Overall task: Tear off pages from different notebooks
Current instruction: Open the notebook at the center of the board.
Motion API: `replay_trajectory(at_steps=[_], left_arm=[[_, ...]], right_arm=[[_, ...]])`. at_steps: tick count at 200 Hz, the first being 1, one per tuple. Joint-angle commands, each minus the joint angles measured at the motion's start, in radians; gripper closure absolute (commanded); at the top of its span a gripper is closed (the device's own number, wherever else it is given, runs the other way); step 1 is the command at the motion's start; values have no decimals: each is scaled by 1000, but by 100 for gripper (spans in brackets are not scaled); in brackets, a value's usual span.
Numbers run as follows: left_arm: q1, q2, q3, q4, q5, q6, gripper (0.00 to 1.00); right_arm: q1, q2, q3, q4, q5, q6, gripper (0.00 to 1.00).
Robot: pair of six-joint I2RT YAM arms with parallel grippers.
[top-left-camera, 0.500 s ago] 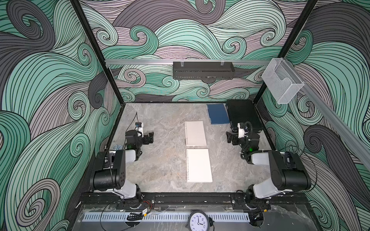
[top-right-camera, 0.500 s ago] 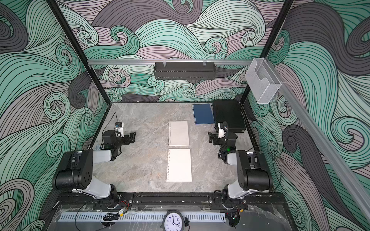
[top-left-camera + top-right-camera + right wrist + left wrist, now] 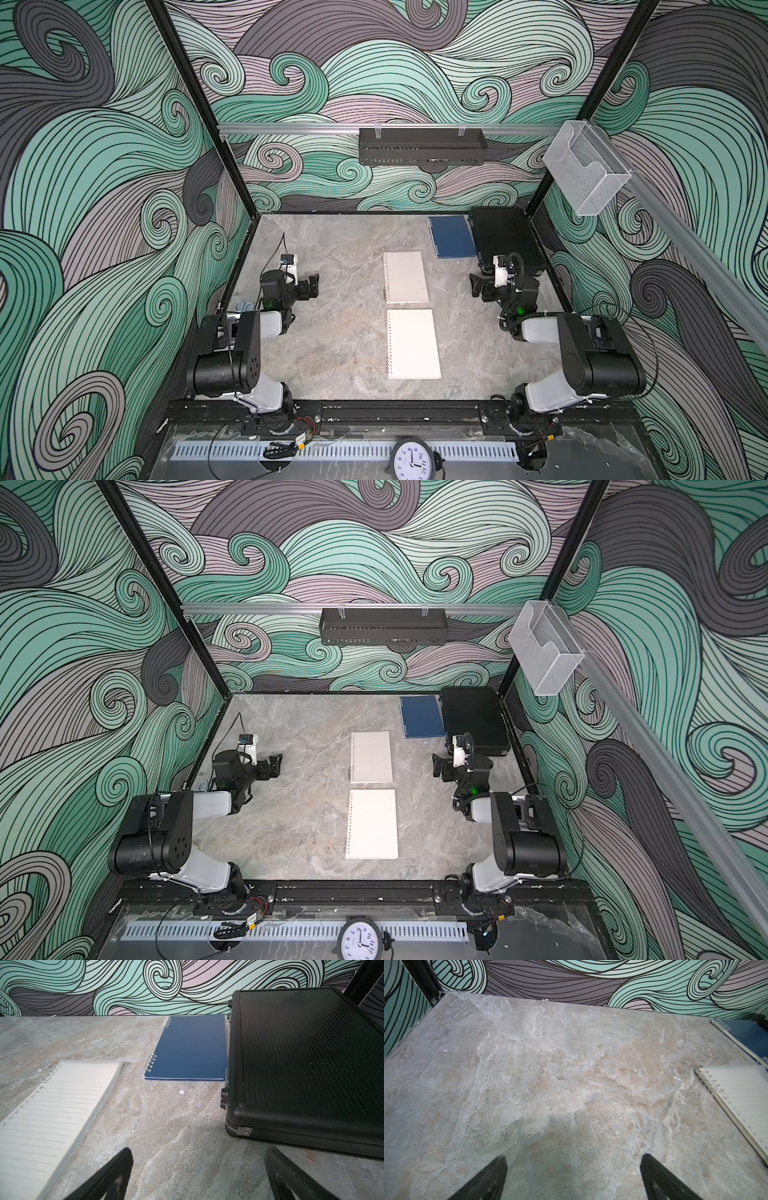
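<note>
Three notebooks lie flat on the marble table. The lined notebook (image 3: 405, 277) (image 3: 371, 757) shows a white ruled page, and the cream notebook (image 3: 412, 344) (image 3: 372, 824) sits just nearer the front, with a plain top page. The blue notebook (image 3: 452, 237) (image 3: 422, 717) lies shut at the back right. My left gripper (image 3: 312, 286) (image 3: 573, 1167) hovers open left of the lined notebook (image 3: 745, 1097), over bare table. To the right of the lined notebook (image 3: 52, 1115), my right gripper (image 3: 475, 287) (image 3: 197, 1159) is open and empty, facing the blue notebook (image 3: 191, 1049).
A black hard case (image 3: 505, 237) (image 3: 307, 1064) lies against the blue notebook in the back right corner, close to my right gripper. A black shelf (image 3: 422, 146) hangs on the back wall, a clear holder (image 3: 584, 170) on the right rail, and a clock (image 3: 411, 459) sits in front.
</note>
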Motion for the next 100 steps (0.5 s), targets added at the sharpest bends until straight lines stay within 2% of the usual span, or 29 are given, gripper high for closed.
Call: replay_trajectory(at_steps=[1, 59, 71, 89, 100], left_arm=[[2, -10, 5, 11, 15, 14, 2], [3, -12, 5, 9, 15, 14, 2], [2, -22, 24, -1, -2, 19, 2], [-5, -98, 205, -364, -15, 11, 1], [-10, -156, 281, -492, -11, -24, 1]], right_arm=[[2, -13, -7, 21, -4, -20, 1], [2, -15, -10, 24, -3, -20, 1], [16, -27, -3, 12, 76, -2, 1], [28, -142, 59, -198, 189, 24, 1], [34, -216, 123, -366, 232, 49, 1]])
